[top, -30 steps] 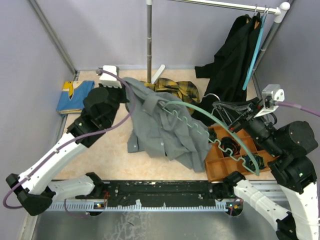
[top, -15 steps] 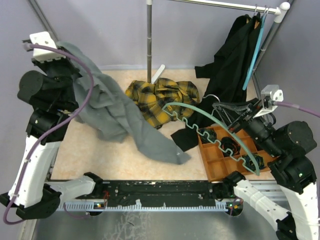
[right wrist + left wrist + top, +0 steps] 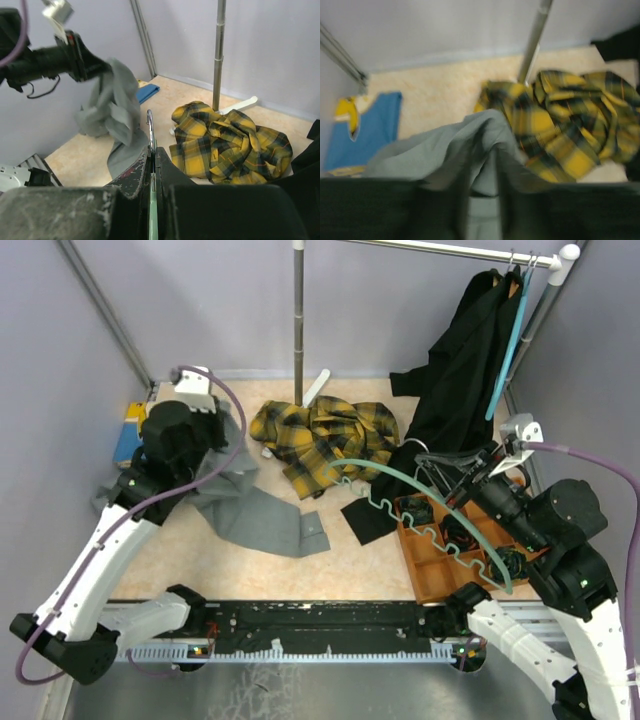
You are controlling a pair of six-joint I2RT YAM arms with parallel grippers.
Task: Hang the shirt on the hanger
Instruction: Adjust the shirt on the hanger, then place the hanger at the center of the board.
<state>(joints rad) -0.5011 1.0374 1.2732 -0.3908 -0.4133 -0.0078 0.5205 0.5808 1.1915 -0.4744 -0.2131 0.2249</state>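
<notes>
The grey shirt [image 3: 255, 515] hangs from my left gripper [image 3: 214, 426] at the back left, and its lower part trails on the table. In the left wrist view the grey cloth [image 3: 445, 157] sits between the blurred dark fingers of that gripper [image 3: 482, 200]. The right wrist view shows the shirt [image 3: 112, 107] bunched at the left gripper [image 3: 102, 67], above the table. My right gripper [image 3: 442, 456] is shut on the pale teal hanger [image 3: 430, 502] at the base of its metal hook [image 3: 149, 127]. The hanger's wavy bar points toward the table's middle, well apart from the shirt.
A yellow plaid shirt [image 3: 320, 435] lies crumpled at the back centre by the rail's upright pole [image 3: 298, 320]. A black garment [image 3: 460, 360] and another teal hanger [image 3: 506, 340] hang on the rail at the right. An orange compartment tray [image 3: 432, 575] is under the held hanger; a blue item [image 3: 128, 443] is far left.
The left arm swung the grey shirt from the table's middle up to the far left, then lowered it so its end lies on the table. The right gripper and hanger shifted slightly left.
</notes>
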